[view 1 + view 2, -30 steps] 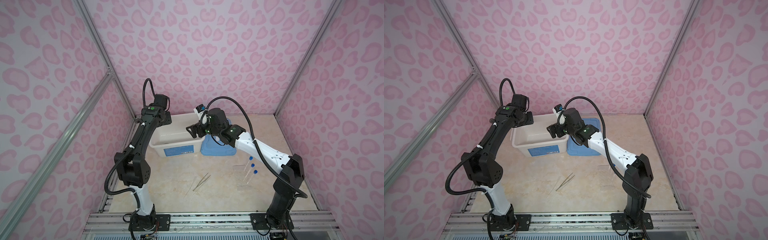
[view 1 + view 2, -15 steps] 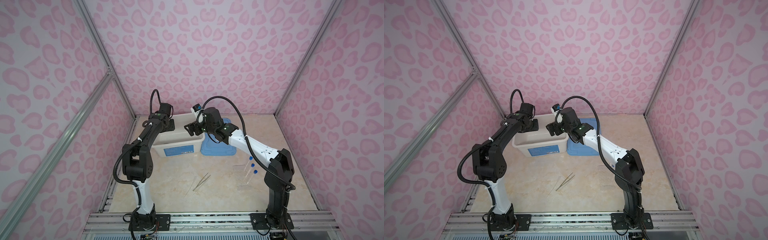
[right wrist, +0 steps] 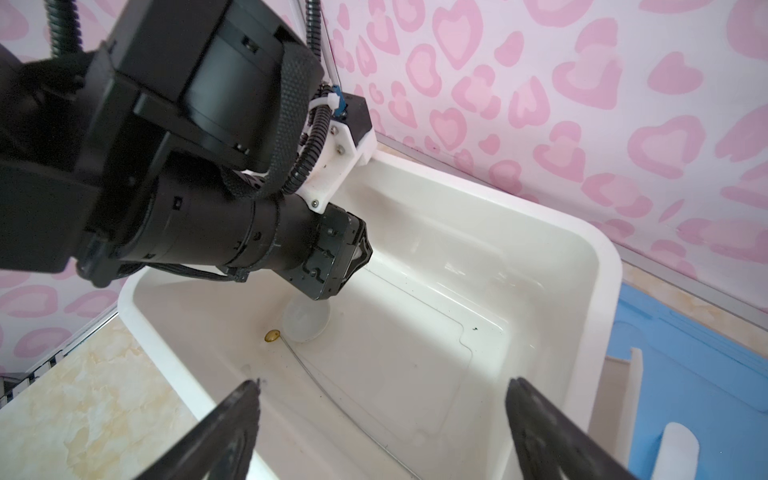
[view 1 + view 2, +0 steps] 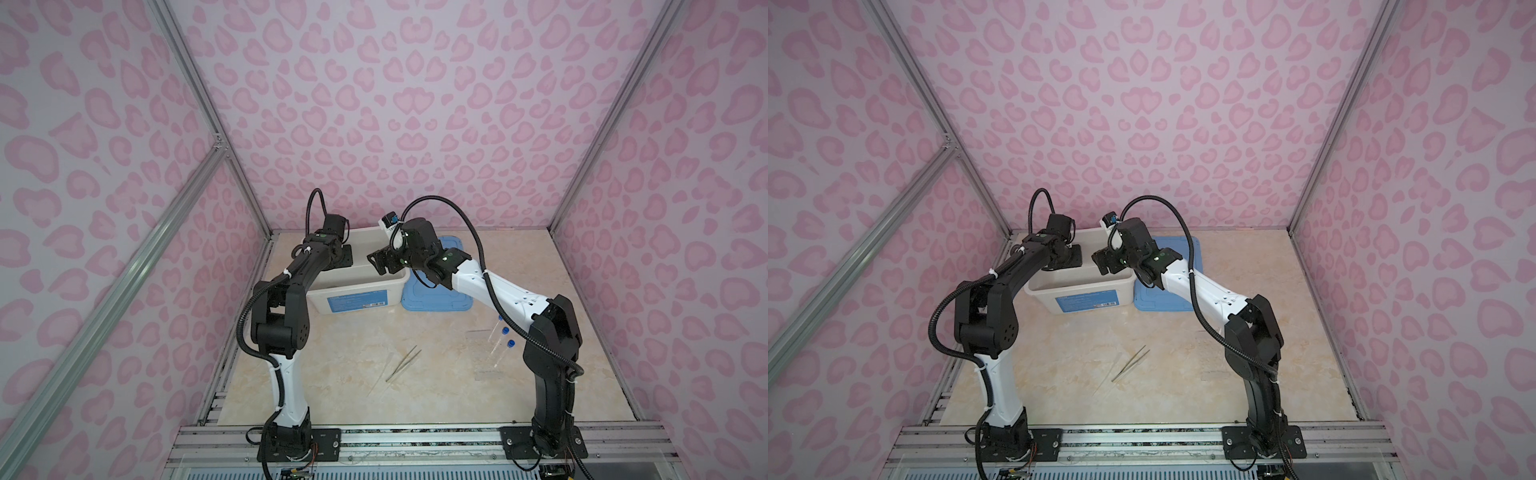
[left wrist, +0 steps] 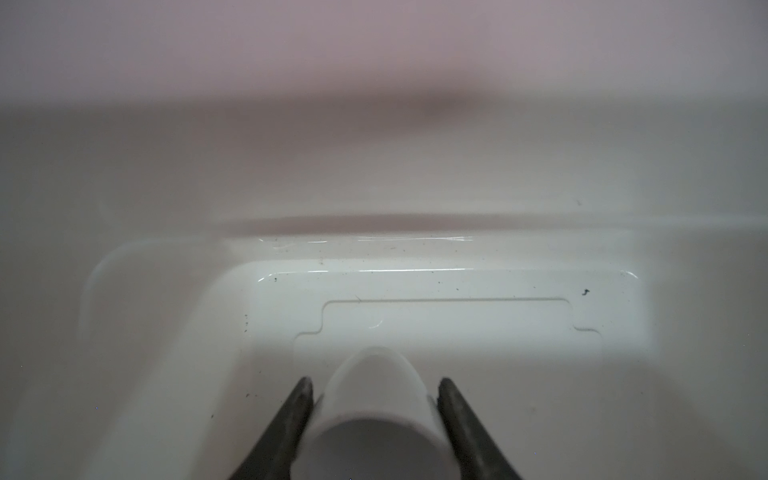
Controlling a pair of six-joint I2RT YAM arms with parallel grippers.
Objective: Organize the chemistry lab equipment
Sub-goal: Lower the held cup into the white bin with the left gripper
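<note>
**Left arm lowers a dish into the white bin while the right arm waits**

Two robot arms reach over a white bin [image 4: 357, 293] at the back of a beige counter [image 4: 415, 399]. The left gripper [image 5: 374, 382] is down inside the bin. Its jaws are partly closed and press against both sides of a small white round dish [image 5: 374, 401]. The dish sits low, at or just above the bin floor; which cannot be told. A long thin rod [image 3: 328, 394] with a gold tip already lies on the bin floor, just beside the dish. The right gripper [image 3: 384, 385] hovers over the bin's near rim with its jaws spread wide, holding nothing.

A blue lid [image 4: 436, 301] lies flat next to the bin. Metal tweezers [image 4: 403, 365] and a clear dropper [image 4: 380, 374] lie side by side mid-counter. A clear rack [image 4: 484, 357] with blue-capped tubes [image 4: 505, 331] stands near the right arm's base.

The step in hand looks like placing the dish. Next, the left jaws should open and lift straight up, clear of the rod. The items on the counter remain to be gathered.
</note>
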